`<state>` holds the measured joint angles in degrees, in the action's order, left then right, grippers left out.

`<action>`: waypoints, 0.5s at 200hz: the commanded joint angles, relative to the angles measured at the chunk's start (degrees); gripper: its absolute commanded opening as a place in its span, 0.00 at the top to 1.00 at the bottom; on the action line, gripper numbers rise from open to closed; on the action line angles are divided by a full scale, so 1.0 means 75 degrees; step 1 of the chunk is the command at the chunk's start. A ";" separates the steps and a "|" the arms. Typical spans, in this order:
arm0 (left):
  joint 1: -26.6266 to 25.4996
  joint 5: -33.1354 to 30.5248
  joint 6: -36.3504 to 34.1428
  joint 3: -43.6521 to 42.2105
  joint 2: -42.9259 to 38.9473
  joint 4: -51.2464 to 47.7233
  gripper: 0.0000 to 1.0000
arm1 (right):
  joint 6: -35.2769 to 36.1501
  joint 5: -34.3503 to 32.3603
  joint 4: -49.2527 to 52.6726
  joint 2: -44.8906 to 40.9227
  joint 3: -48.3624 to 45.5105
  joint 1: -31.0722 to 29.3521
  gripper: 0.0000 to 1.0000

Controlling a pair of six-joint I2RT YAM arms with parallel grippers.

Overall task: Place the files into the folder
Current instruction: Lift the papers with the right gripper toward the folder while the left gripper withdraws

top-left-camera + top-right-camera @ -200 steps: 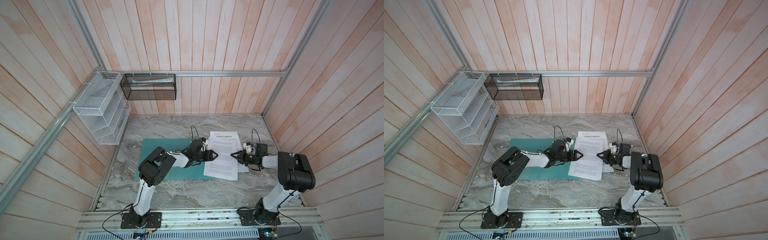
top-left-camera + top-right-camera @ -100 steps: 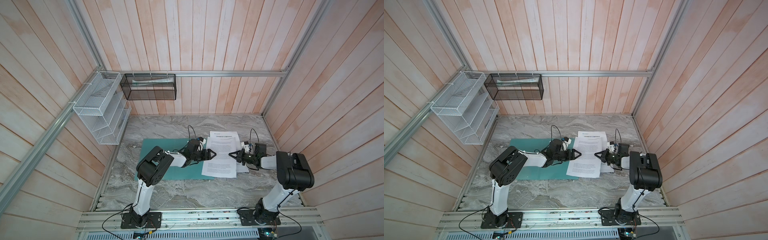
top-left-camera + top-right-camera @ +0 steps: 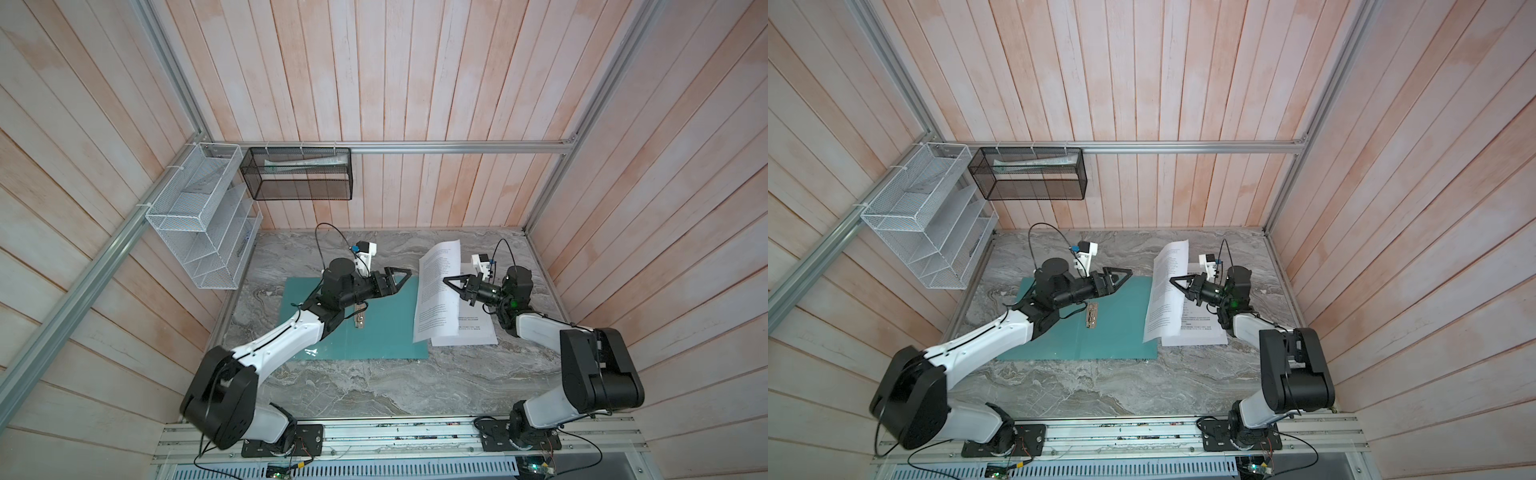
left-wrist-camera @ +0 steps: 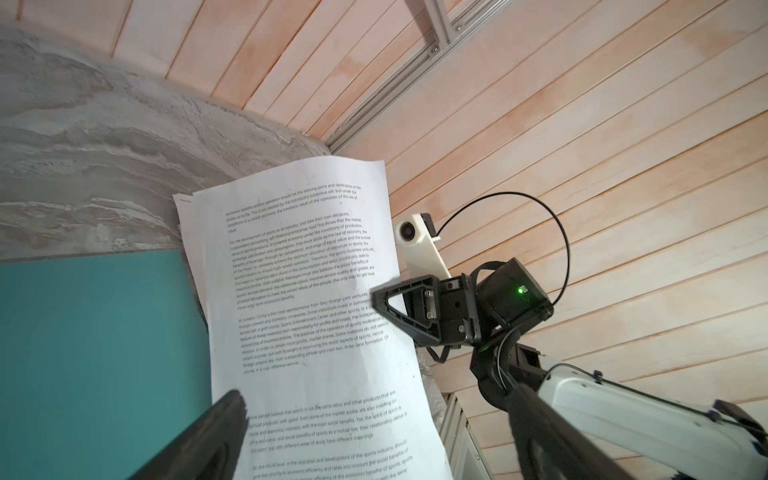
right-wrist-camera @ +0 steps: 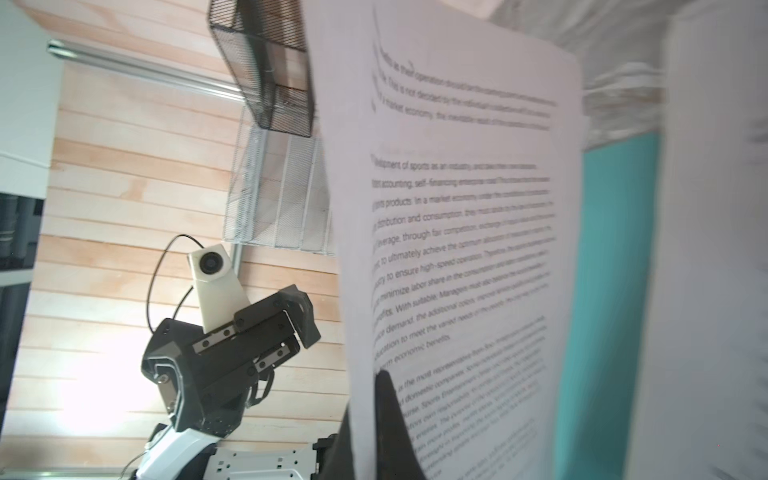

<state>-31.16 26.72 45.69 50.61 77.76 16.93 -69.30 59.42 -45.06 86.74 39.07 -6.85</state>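
While the right gripper (image 3: 448, 282) is clamped on the right long edge of one printed sheet (image 3: 436, 266) and holds it reared up off the marble table (image 3: 374, 386), that sheet stands almost on edge, its long axis running far to near. It makes a white wall between the two arms. The open teal folder (image 3: 386, 332) lies flat just to its left; whether the sheet's near corner touches the folder I cannot tell. The left gripper (image 3: 401, 279) hovers above the folder's right half, jaws wide apart and empty, pointing right at the sheet and just short of it. The remaining sheets (image 3: 473, 334) lie flat under the right gripper, right of the folder. By my judgement the coming move is leftward: the sheet must tip or travel left onto the folder, right of the metal fastener clip (image 3: 360, 318). The left gripper is the nearer one to take its free edge.
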 commanded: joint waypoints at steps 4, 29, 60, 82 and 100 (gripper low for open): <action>0.0426 -0.0628 -0.0162 -0.0979 -0.1414 -0.1354 0.00 | -0.0338 -0.0512 0.0030 -0.0241 0.0922 -0.0775 1.00; 0.1070 -0.1027 -0.0232 -0.1768 -0.3101 -0.2626 0.00 | -0.0170 -0.0848 0.0316 0.0154 0.1918 -0.1654 1.00; 0.2300 -0.1156 -0.0478 -0.2566 -0.4699 -0.3984 0.00 | -0.0075 -0.1198 0.0273 0.1077 0.2921 -0.2531 1.00; 0.3893 -0.0585 -0.0628 -0.3075 -0.5014 -0.4250 0.00 | -0.0169 -0.1412 -0.0030 0.1939 0.3423 -0.3007 1.00; 0.4860 -0.0173 -0.0696 -0.3421 -0.4935 -0.3978 0.00 | -0.0255 -0.1666 -0.0220 0.2660 0.3768 -0.3292 1.00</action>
<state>-1.83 21.50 42.81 28.03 40.16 -9.91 -70.59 50.46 -44.97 100.73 64.64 -29.30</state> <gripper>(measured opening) 0.998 0.047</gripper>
